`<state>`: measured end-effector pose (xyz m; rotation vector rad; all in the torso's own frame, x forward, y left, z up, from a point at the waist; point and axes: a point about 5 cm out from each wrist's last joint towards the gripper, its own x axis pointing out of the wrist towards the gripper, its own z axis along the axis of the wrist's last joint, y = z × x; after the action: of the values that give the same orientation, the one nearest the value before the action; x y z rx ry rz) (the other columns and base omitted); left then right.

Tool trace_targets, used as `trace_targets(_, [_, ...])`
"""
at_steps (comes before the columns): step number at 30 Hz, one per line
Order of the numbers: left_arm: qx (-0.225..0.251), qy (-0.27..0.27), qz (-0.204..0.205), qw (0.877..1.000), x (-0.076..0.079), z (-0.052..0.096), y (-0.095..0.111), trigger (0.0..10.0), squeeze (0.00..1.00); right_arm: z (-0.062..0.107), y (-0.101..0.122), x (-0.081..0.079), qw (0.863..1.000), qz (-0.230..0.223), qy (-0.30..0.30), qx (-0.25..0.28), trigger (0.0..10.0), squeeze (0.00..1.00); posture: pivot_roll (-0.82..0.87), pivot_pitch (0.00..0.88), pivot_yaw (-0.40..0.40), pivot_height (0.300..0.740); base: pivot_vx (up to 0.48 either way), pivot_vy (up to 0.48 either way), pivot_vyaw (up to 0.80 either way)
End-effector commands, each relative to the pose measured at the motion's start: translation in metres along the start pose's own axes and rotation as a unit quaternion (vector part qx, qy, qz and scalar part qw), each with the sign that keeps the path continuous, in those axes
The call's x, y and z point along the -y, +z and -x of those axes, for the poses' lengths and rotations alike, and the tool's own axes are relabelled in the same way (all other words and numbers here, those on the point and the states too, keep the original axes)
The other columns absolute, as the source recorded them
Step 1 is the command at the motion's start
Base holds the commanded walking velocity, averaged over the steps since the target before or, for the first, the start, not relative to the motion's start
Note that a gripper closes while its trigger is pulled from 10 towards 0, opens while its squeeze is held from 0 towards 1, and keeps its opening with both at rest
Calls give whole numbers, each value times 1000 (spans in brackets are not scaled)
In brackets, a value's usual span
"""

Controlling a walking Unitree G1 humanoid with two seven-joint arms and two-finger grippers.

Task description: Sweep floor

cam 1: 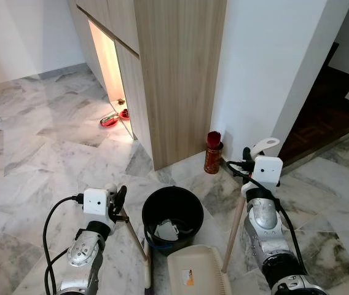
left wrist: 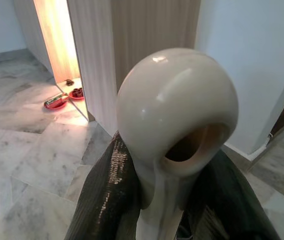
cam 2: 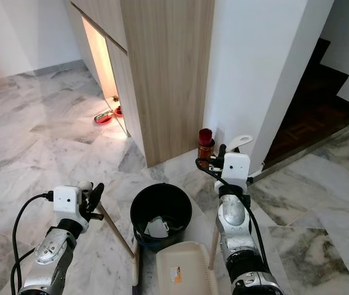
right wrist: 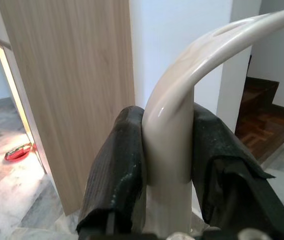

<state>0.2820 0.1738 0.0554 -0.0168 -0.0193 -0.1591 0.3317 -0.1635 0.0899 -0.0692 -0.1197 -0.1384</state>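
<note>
left gripper [cam 1: 120,203]: fingers pressed together on the cream end of the broom handle [cam 1: 135,236], which slants down toward the middle, its low end just left of the dustpan.

right gripper [cam 2: 220,157]: clamped on the hooked end of the dustpan handle [cam 1: 233,233]; that stick runs nearly straight down to the dustpan [cam 1: 198,269] at your feet.

bin [cam 1: 172,216]: black, sitting between your two arms, touching or just behind the dustpan's far edge, some paper scrap inside.

key relation: both sticks meet low at the centre, so you'll probably be pushing dirt left-to-right into the pan. Can't see the broom head, so can't tell how near it is.

watch out: red canister [cam 1: 214,153] by the wooden cabinet [cam 1: 174,74] corner, just ahead of your right gripper.
</note>
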Motion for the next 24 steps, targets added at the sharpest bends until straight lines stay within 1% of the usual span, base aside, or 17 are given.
trace_targets(1, [-1, -2, 0, 1000, 0, -1, 2, 10000, 0, -6, 10, 0, 1000, -8, 0, 22, 10000, 0, -25, 0, 56, 740, 0, 0, 0])
trace_targets(6, [1, 0, 2, 1000, 0, -2, 4, 10000, 0, -8, 12, -5, 999, -5, 16, 27, 10000, 0, -25, 0, 54, 740, 0, 0, 0])
trace_targets(24, [5, 3, 4, 1000, 0, -4, 7, 10000, 0, -8, 10, -10, 999, -7, 25, 21, 10000, 0, -23, 0, 61, 740, 0, 0, 0])
